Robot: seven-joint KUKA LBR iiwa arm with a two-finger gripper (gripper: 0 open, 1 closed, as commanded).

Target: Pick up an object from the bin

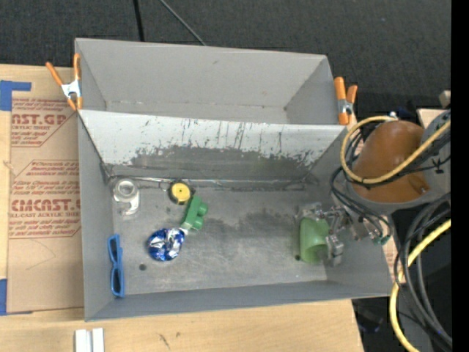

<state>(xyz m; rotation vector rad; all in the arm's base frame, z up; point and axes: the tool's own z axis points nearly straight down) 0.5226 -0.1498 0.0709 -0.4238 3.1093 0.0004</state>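
Note:
A light green, cup-like piece (312, 240) lies on the bin floor near the right wall. My gripper (330, 233) is low in the bin at that same spot, its metal parts pressed against the green piece's right side and top. Whether the piece is gripped is not visible.
On the left half of the floor lie a small clear jar (125, 195), a yellow round piece (179, 191), a green bent piece (194, 215), a blue and white crumpled ball (165, 244) and a blue pair of toy glasses (115, 265) by the left wall.

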